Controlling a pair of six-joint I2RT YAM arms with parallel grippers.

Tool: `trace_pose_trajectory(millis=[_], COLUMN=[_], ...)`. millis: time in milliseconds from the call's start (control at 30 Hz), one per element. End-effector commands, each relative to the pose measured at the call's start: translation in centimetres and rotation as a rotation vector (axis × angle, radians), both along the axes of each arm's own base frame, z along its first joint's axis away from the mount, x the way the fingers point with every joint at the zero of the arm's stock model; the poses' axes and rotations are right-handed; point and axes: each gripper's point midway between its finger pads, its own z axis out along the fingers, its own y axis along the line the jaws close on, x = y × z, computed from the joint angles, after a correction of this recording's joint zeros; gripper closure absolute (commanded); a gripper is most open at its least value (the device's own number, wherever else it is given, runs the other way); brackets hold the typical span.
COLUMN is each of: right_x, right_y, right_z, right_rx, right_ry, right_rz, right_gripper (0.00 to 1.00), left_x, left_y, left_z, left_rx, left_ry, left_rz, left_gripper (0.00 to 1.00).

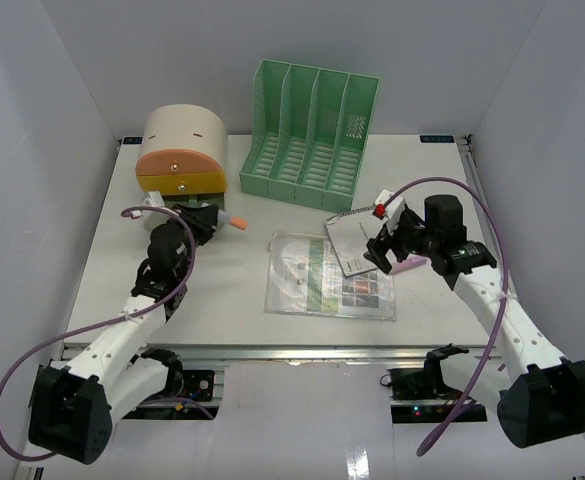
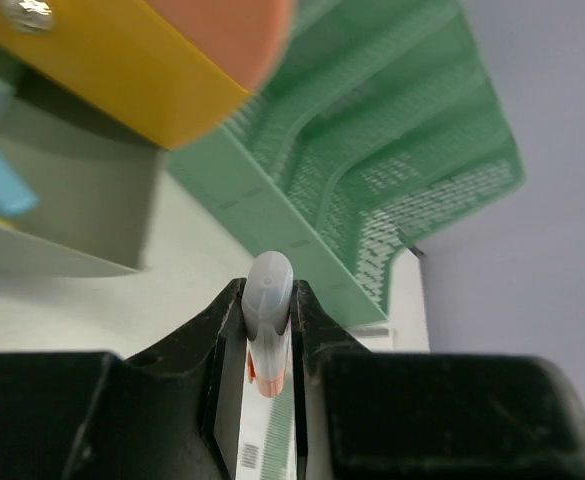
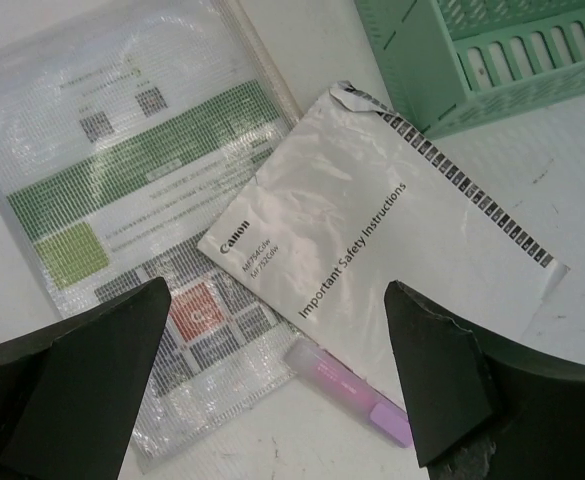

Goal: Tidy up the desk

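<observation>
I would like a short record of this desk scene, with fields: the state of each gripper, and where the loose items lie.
left gripper: shut on a pen, close to the cream-and-orange drawer box
right gripper: open, above the Canon safety booklet
booklet: overlaps the mesh pouch of papers; a pink highlighter lies beside it
file rack: green, upright at the far side
desk: white, holds all items

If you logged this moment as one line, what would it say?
left gripper: shut on grey orange-tipped pen, near cream-and-orange drawer box | right gripper: open above white Canon safety booklet
</observation>
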Motion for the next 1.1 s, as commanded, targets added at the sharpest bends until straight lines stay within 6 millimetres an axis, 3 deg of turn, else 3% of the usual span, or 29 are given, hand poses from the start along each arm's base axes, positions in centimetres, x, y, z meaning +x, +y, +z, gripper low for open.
trace_pose_trajectory(millis=[0, 67, 167, 367, 400, 467, 500, 633, 867, 933, 1033, 1067], right_x=[-0.5, -0.8, -1.0, -0.6, -1.0, -2.5, -3.0, -2.6, 0.1, 0.6, 1.2, 1.7], right_y=[0.0, 0.1, -0.1, -1.2, -1.4, -2.1, -2.5, -6.2, -9.4, -10.0, -9.9, -9.9], right_z=[0.0, 0.1, 0.0, -0.5, -1.1, -3.0, -3.9, -7.9, -10.5, -11.6, -12.3, -12.6], right_rx=[-0.012, -0.013, -0.023, -0.093, -0.135, -0.293, -0.370, -0.676, -0.803, -0.839, -0.836, -0.828], right_ry=[-0.097, -0.112, -0.113, -0.132, -0.132, -0.169, -0.204, -0.262, -0.075, -0.050, -0.026, -0.009], right_rz=[0.070, 0.089, 0.091, 0.078, 0.120, 0.320, 0.417, 0.619, 0.699, 0.736, 0.741, 0.731], right_gripper=[0.02, 0.00, 0.05, 0.02, 0.02, 0.02, 0.02, 0.07, 0.22, 0.24, 0.25, 0.25], left_x=[0.9, 2.2, 3.6, 5.7, 5.9, 6.2, 6.2, 6.1, 3.7, 2.0, -1.4, -2.6], left_y=[9.0, 10.7, 13.2, 14.0, 13.9, 13.8, 13.7, 13.2, 10.6, 9.3, 6.3, 5.4], left_z=[-3.3, -4.2, -6.4, -8.9, -8.9, -8.6, -8.2, -5.5, 1.7, 2.0, 4.4, 4.4], left_rx=[-0.051, -0.103, -0.219, -0.293, -0.291, -0.282, -0.274, -0.205, 0.027, 0.066, 0.084, 0.081], left_ry=[0.269, 0.347, 0.466, 0.553, 0.553, 0.531, 0.516, 0.426, 0.126, 0.063, -0.085, -0.113], left_rz=[0.298, 0.336, 0.332, 0.268, 0.251, 0.215, 0.196, 0.114, -0.088, -0.154, -0.292, -0.328], left_gripper=[1.00, 1.00, 1.00, 0.99, 0.92, 0.58, 0.46, 0.23, 0.08, 0.03, 0.02, 0.02])
